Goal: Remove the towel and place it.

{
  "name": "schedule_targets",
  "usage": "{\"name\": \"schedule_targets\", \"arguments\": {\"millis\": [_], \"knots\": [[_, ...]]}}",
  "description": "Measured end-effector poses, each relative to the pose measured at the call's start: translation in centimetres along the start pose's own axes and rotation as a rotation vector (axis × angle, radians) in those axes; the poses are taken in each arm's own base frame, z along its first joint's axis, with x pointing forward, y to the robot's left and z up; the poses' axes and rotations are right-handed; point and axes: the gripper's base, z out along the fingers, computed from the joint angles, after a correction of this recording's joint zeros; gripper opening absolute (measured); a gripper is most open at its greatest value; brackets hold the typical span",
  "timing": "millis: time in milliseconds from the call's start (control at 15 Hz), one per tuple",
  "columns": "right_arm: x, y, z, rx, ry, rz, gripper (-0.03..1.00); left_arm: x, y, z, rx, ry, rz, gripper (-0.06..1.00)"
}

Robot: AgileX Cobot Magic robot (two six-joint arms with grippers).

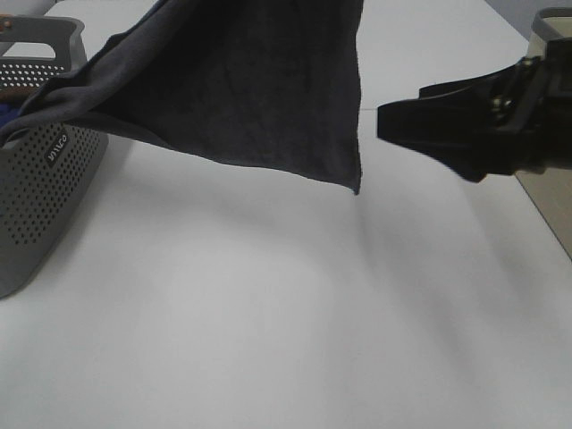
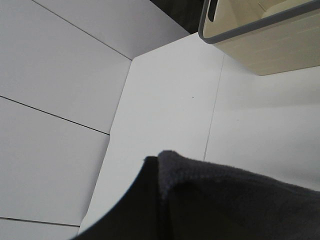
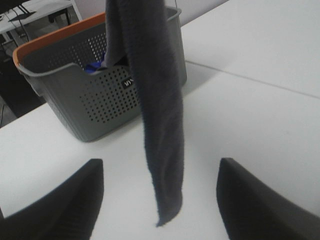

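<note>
The dark charcoal towel hangs in the air from above the top of the exterior view. One end trails over the rim of the grey basket and a corner hangs low over the table. In the left wrist view my left gripper is shut on a bunched fold of the towel. My right gripper is open and empty, level with the towel's hanging edge and to its right. In the right wrist view the towel hangs as a narrow strip ahead of the open right gripper.
The grey perforated basket has an orange far rim and holds a bright blue cloth. A beige bin stands at the table's right edge and also shows in the left wrist view. White tabletop lies below the towel.
</note>
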Motion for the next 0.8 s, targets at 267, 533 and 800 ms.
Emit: {"name": "schedule_targets", "arguments": {"millis": [267, 533, 800], "knots": [[-0.8, 0.4, 4.2, 0.049, 0.088, -0.057, 0.64, -0.4, 0.0, 0.4, -0.012, -0.053, -0.022, 0.00], [0.6, -0.1, 6.4, 0.074, 0.177, -0.039, 0.57, -0.5, 0.1, 0.4, -0.021, -0.060, -0.018, 0.00], [0.7, -0.1, 6.4, 0.076, 0.184, -0.001, 0.26, -0.2, 0.2, 0.4, -0.037, -0.024, 0.021, 0.00]]}}
